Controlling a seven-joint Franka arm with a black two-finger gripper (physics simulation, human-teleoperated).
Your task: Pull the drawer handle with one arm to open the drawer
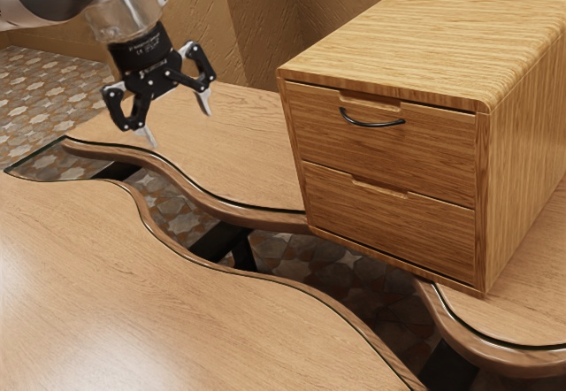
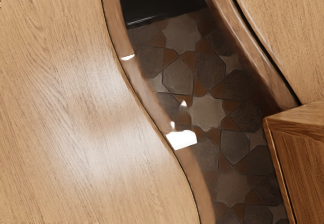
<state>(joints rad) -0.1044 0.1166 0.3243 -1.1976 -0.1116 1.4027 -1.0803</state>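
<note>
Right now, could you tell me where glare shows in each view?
Wrist view: bright white glints on the table's glossy edge, soft sheen on the tabletop beside it. Exterior view: pale sheen on the near tabletop; the drawer handle shows a thin glint.

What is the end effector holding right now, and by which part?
Nothing. The end effector hangs open above the table, apart from the top drawer's handle.

Cabinet (image 1: 424,46): we see honey-brown streaked wood grain.
Drawer handle (image 1: 371,126): black.
Gripper (image 1: 178,123): black, whitish at the tips.
Table (image 1: 106,302): we find tan grain, darker rim.
Floor tiles (image 2: 202,107): brown and beige stars.
</note>
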